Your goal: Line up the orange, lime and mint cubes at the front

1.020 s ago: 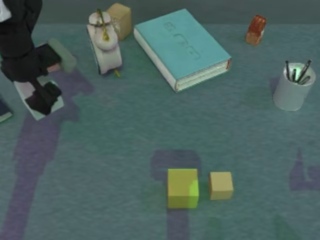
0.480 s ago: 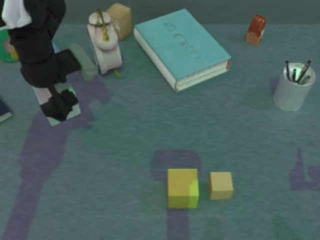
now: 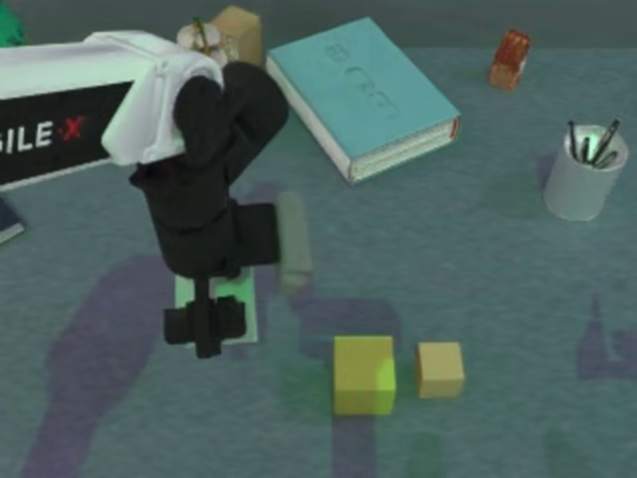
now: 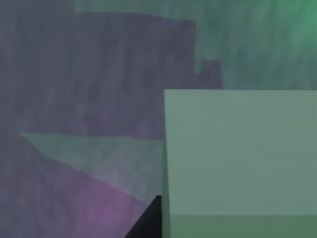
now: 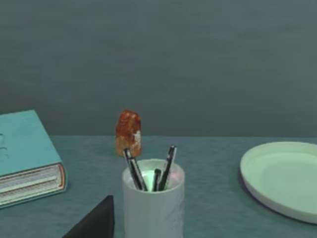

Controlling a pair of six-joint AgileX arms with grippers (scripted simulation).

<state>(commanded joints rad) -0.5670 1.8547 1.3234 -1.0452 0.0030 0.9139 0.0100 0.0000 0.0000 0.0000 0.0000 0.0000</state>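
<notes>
My left gripper [image 3: 204,324] is shut on the pale mint cube [image 3: 242,299], which it holds just above the table, left of the other two cubes. In the left wrist view the mint cube [image 4: 237,153] fills the near right, with one dark finger [image 4: 148,220] against its side. The yellow-green lime cube [image 3: 363,373] sits at the front middle. Close on its right, with a small gap, is the smaller orange cube [image 3: 439,368]. My right arm is out of the top view; one dark finger [image 5: 96,224] of its open gripper shows beside the pen cup.
A teal book [image 3: 363,95] lies at the back middle. A white pen cup [image 3: 585,174] stands at the right and a glossy red-orange object [image 3: 510,60] at the back right. A tan block [image 3: 239,35] is behind my left arm. A white plate [image 5: 282,178] shows in the right wrist view.
My left arm has swung from the back left toward the front middle, carrying the mint cube. The lime and orange cubes have stayed in place.
</notes>
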